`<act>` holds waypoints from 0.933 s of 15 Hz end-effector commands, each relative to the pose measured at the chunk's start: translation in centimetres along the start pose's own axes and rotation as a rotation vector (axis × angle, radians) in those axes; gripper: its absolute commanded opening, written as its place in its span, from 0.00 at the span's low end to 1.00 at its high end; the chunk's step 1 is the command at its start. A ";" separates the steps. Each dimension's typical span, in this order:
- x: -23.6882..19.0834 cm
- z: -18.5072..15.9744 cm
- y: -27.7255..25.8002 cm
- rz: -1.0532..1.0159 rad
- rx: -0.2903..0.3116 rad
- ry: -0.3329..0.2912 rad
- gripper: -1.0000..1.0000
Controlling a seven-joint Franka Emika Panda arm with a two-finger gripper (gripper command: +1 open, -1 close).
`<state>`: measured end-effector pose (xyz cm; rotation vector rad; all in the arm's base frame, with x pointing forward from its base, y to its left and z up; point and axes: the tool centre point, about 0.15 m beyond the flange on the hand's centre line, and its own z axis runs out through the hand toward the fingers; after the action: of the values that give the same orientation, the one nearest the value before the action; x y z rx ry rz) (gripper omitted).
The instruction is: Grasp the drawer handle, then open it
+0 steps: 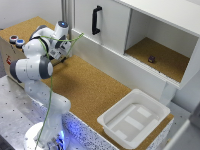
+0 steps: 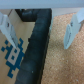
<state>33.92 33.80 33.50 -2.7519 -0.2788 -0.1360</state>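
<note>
Cork surface (image 1: 95, 87) is seen spreading across the whole worktop, and behind it a white cabinet (image 1: 150, 30) is stood along the far edge. On the exterior view's right, an open compartment (image 1: 160, 55) with a cork floor is shown, and a small dark object (image 1: 151, 59) is seen lying inside it. The sliding door, a flat white front panel, is placed just beside that compartment, toward the exterior view's left, and it appears flush with the cabinet face. The white robot arm (image 1: 37, 67) is raised from its base at the lower left of the exterior view and is bent over the left part of the cork. A shallow white plastic tray (image 1: 134, 117) is set at the near right corner of the cork. A cardboard box (image 1: 12, 52) with two round red-and-blue items (image 1: 16, 40) on top is seen at the far left, beside the arm.

The sliding door's handle (image 1: 96, 20), a slim black bar, is mounted upright on the door, well apart from the gripper (image 1: 64, 50). A green cable (image 1: 50, 100) is draped along the arm. In the wrist view the gripper (image 2: 41, 33) is shown spread wide, nothing held between its pale fingers (image 2: 72, 32); below it a thick black handle (image 2: 37, 42) is seen, with cork on one side and a brown surface bearing a blue pixel figure (image 2: 12, 52) on the other
</note>
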 end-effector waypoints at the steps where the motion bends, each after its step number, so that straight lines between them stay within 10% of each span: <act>1: 0.8 3.0 0.2 0.054 0.123 0.007 1.00; 10: -0.5 4.3 0.3 0.100 0.225 0.001 1.00; 11: -0.5 4.3 0.5 0.100 0.235 -0.002 0.00; 14: -0.3 4.9 0.8 0.088 0.280 -0.036 0.00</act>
<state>34.22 35.38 30.53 -2.6376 -0.1438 -0.0191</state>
